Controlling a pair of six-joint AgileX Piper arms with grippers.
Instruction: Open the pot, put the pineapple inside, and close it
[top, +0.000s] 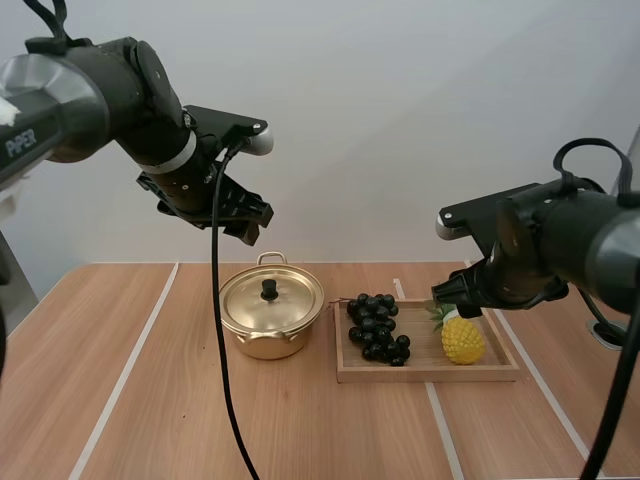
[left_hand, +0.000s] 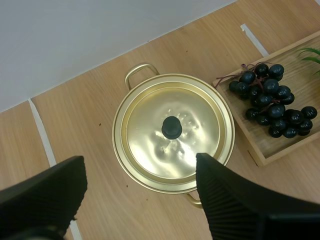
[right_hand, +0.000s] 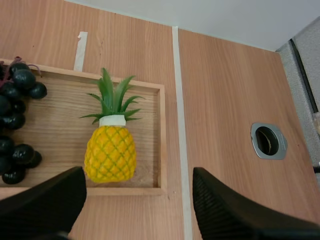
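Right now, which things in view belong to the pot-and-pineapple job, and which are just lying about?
Job:
pot
lid, on the pot
pineapple
left gripper, open above the lid
right gripper, open near the pineapple

Lying about:
grapes
wooden tray, holding grapes and pineapple
table

One pot (top: 268, 342) with one lid (top: 285, 300) is sitting beside one wooden tray (top: 430, 374), which is carrying one grape bunch (top: 376, 326) and one pineapple (top: 463, 340).

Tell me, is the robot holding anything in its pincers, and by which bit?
Nothing is held. The left pincer hangs open above the pot's lid, and the right pincer hangs open above the pineapple.
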